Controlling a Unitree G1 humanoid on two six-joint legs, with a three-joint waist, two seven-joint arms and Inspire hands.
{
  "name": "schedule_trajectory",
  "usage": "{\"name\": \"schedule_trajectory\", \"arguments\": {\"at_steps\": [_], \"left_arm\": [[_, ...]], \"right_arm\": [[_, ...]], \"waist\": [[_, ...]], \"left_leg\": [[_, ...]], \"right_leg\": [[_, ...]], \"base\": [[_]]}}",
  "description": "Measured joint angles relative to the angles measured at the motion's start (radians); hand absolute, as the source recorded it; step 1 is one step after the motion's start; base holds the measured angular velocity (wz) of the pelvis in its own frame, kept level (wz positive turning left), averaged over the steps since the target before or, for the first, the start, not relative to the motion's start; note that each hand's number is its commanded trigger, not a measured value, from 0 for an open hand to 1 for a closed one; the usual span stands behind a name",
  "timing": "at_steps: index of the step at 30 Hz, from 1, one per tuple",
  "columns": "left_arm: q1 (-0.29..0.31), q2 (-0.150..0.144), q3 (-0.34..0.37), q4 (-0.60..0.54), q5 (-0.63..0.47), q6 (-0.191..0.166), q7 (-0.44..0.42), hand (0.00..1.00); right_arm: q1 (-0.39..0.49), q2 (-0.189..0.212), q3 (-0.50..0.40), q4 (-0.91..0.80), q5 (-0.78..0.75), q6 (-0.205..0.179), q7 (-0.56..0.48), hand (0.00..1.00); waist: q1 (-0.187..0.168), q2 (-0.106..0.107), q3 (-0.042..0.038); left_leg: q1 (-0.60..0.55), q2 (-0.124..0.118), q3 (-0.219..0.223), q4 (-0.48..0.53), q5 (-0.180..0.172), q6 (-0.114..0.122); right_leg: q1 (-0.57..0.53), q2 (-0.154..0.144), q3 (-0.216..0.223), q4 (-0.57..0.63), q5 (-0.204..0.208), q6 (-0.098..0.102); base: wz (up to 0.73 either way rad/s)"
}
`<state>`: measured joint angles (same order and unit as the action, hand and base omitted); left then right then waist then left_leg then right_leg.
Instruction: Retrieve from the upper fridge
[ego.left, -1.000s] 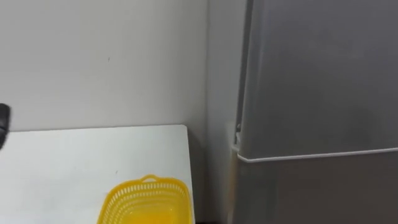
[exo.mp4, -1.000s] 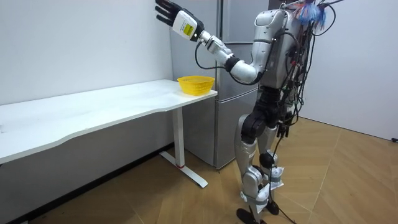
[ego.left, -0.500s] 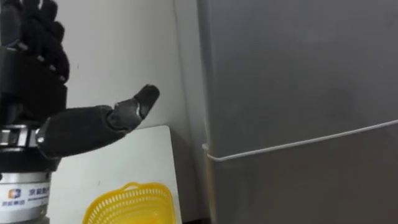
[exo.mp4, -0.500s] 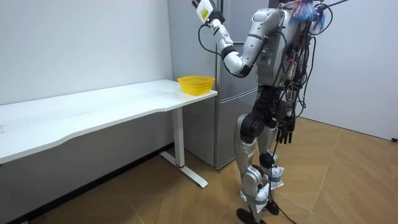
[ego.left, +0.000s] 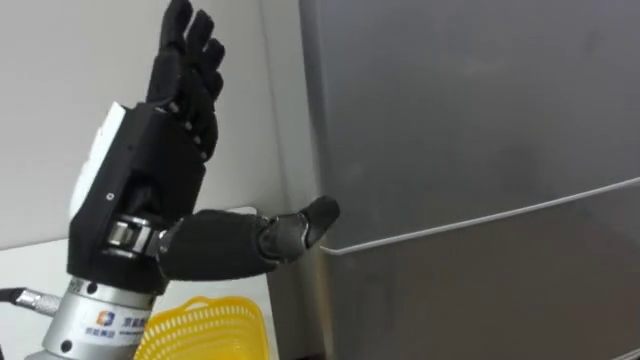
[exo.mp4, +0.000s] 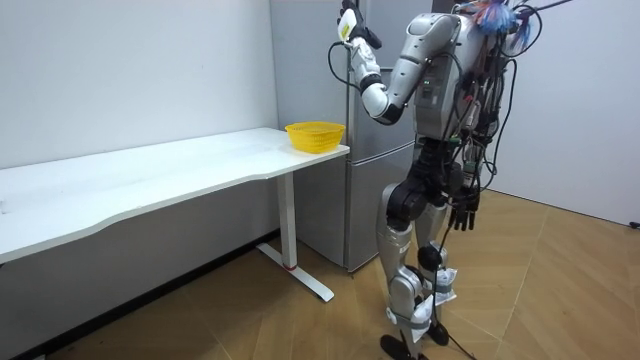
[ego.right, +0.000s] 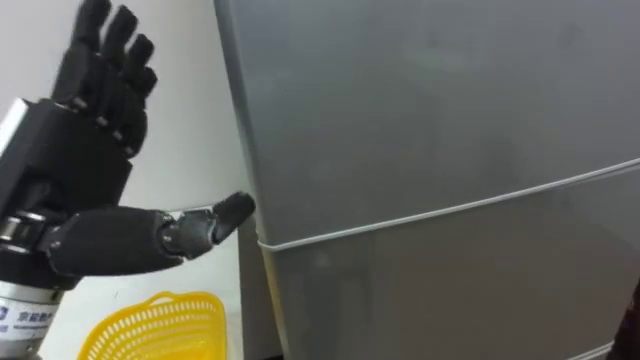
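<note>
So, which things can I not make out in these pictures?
Inside the fridge: hidden by its closed doors, so what is to be retrieved is unseen.
The yellow basket: in the eye views it is cut off by the bottom edge and partly covered by the left hand; its contents are unclear.
Thumb contact: the eye views do not settle whether the left hand's thumb touches the fridge.
The right hand: too small in the room view to read.

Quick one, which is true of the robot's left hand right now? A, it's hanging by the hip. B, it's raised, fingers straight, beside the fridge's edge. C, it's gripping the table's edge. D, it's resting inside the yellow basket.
B: the left hand is up with straight fingers, thumb pointing at the edge of the shut fridge, above the yellow basket.
</note>
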<state>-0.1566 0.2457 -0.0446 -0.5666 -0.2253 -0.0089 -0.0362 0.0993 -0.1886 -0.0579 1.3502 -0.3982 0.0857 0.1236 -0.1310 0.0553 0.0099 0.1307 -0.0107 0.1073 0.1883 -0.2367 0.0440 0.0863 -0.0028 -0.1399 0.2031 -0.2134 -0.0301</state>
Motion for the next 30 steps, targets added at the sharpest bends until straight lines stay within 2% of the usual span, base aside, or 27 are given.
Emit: {"name": "schedule_trajectory", "arguments": {"at_steps": [7,12,19,22,28,29,30], "left_arm": [[0.000,0.000,-0.029,0.025,0.000,0.012,-0.041,0.00],[0.000,0.000,-0.036,0.057,0.001,0.050,-0.082,0.00],[0.000,-0.002,-0.071,0.077,0.001,0.055,-0.126,0.00],[0.000,-0.005,-0.078,0.084,0.001,0.067,-0.144,0.00],[0.000,-0.019,-0.077,0.091,-0.009,0.079,-0.155,0.00],[0.000,-0.023,-0.077,0.091,-0.011,0.083,-0.158,0.11],[0.000,-0.027,-0.076,0.091,-0.012,0.088,-0.164,0.79]], "right_arm": [[-0.002,-0.002,0.029,-0.001,-0.001,0.001,-0.001,0.00],[-0.005,-0.005,0.037,-0.018,-0.003,0.003,0.004,0.00],[-0.011,-0.010,0.039,-0.030,0.000,0.003,0.012,0.00],[-0.012,-0.011,0.039,-0.030,0.000,0.005,0.011,0.00],[-0.013,-0.008,0.069,-0.032,0.000,0.025,0.003,0.00],[-0.013,-0.007,0.075,-0.032,0.000,0.026,0.000,0.00],[-0.013,-0.007,0.075,-0.032,0.000,0.026,-0.002,0.00]], "waist": [[-0.004,0.003,-0.0020],[-0.001,-0.001,0.0004],[0.000,-0.001,0.0006],[-0.001,-0.001,0.0001],[-0.002,-0.003,-0.0029],[-0.001,-0.004,-0.0035],[-0.001,-0.005,-0.0042]], "left_leg": [[0.004,0.002,0.004,-0.001,0.000,0.000],[0.000,0.004,0.018,-0.001,0.000,0.000],[-0.001,0.004,0.030,-0.002,0.000,0.000],[-0.001,0.005,0.030,-0.001,0.000,0.000],[0.001,0.005,0.029,-0.001,0.000,0.000],[0.001,0.005,0.029,-0.001,0.000,0.000],[0.002,0.005,0.029,-0.001,0.000,0.000]], "right_leg": [[0.001,0.001,0.004,0.006,0.001,-0.002],[-0.007,0.003,0.010,0.003,0.001,-0.002],[-0.007,0.003,0.014,0.002,0.003,-0.002],[-0.006,0.004,0.014,0.002,0.004,-0.002],[0.001,0.004,0.012,0.004,0.004,-0.003],[0.001,0.004,0.012,0.004,0.004,-0.003],[0.002,0.004,0.011,0.004,0.004,-0.003]], "base": [[-0.03],[-0.03],[-0.03],[0.00],[0.00],[0.00],[0.00]]}}
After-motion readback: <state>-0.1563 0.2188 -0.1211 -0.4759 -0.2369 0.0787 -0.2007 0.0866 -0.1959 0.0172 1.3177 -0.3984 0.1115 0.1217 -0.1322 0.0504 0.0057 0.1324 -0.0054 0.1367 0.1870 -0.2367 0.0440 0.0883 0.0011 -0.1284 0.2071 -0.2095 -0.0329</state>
